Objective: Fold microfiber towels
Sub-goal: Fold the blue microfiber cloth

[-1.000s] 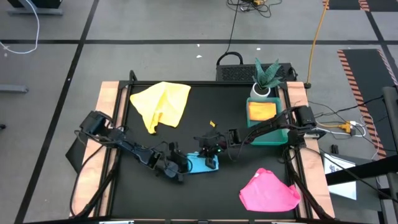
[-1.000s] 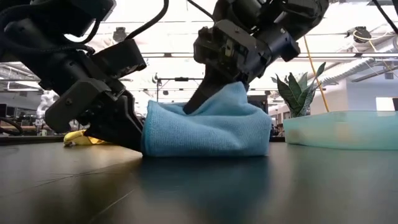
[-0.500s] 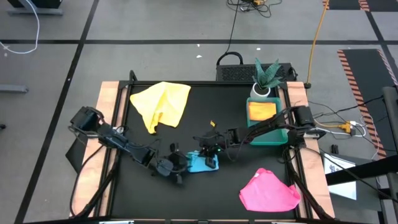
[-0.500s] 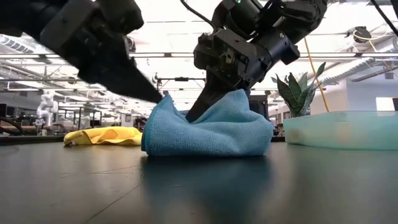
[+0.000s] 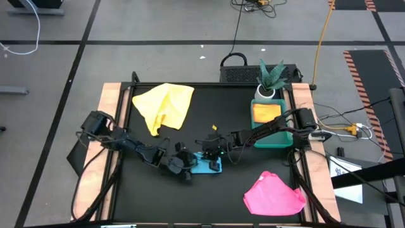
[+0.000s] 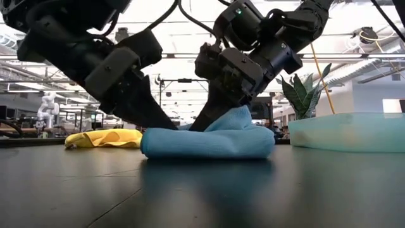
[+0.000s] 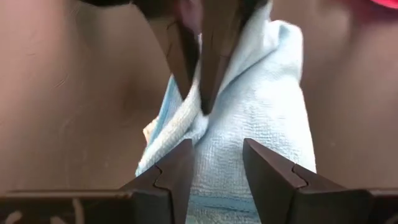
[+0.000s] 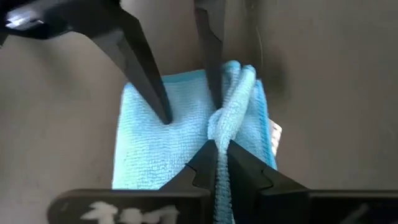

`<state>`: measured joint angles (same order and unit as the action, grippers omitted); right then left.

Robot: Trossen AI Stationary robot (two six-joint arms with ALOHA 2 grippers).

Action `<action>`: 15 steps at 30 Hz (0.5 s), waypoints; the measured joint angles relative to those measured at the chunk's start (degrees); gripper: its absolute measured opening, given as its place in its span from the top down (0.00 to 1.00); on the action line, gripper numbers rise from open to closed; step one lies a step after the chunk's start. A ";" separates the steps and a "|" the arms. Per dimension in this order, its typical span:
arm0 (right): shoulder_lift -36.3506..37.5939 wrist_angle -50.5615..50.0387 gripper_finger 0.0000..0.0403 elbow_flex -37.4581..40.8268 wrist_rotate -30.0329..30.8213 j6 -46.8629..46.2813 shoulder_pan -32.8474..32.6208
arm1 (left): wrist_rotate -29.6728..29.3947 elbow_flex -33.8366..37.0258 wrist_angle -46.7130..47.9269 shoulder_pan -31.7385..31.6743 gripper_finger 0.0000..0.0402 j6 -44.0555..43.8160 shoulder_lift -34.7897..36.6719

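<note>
A light blue towel (image 5: 205, 166) lies folded into a low bundle at the table's middle, also seen in the low view (image 6: 209, 142). My left gripper (image 5: 187, 166) comes at it from the table's left, open, with its fingertips (image 8: 165, 115) on the towel's top. My right gripper (image 5: 212, 158) reaches in from the right and is shut on a raised ridge of the towel (image 8: 227, 124). A yellow towel (image 5: 166, 106) lies crumpled at the far left. A pink towel (image 5: 273, 195) lies at the near right. Another yellow towel (image 5: 266, 113) lies in the green tray (image 5: 278, 138). My left gripper sets its two spread fingertips (image 6: 166, 121) on the top face of the blue towel (image 7: 261, 124), near its left end. The fingers slant down from the table's left. The towel lies flat on the table under them. My right gripper pinches a bunched ridge of the blue towel (image 8: 231, 106) between its two fingers. The fingers slant down from the table's right and lie along the ridge. The ridge stands a little above the rest of the towel, which stays on the table.
A potted plant (image 5: 271, 79) stands behind the green tray at the far right. The tray's wall (image 6: 348, 133) rises to the right of the blue towel in the low view. Bare black tabletop lies in front of the blue towel.
My left gripper has risen from the blue towel's left side, drawn back toward the table's left, then come down onto the towel's top. The towel's left part, which stood up as a peak, now lies pressed flat and the bundle is lower. My right gripper has kept its hold.
</note>
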<state>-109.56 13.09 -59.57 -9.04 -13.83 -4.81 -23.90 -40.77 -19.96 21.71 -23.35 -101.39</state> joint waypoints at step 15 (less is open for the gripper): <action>10.97 -6.90 0.76 0.00 20.47 4.47 -2.81 | -0.27 0.00 2.86 2.10 0.64 -3.93 0.02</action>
<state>-98.60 6.20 -59.57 11.43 -9.36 -7.62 -24.18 -40.77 -17.10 23.81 -27.28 -101.37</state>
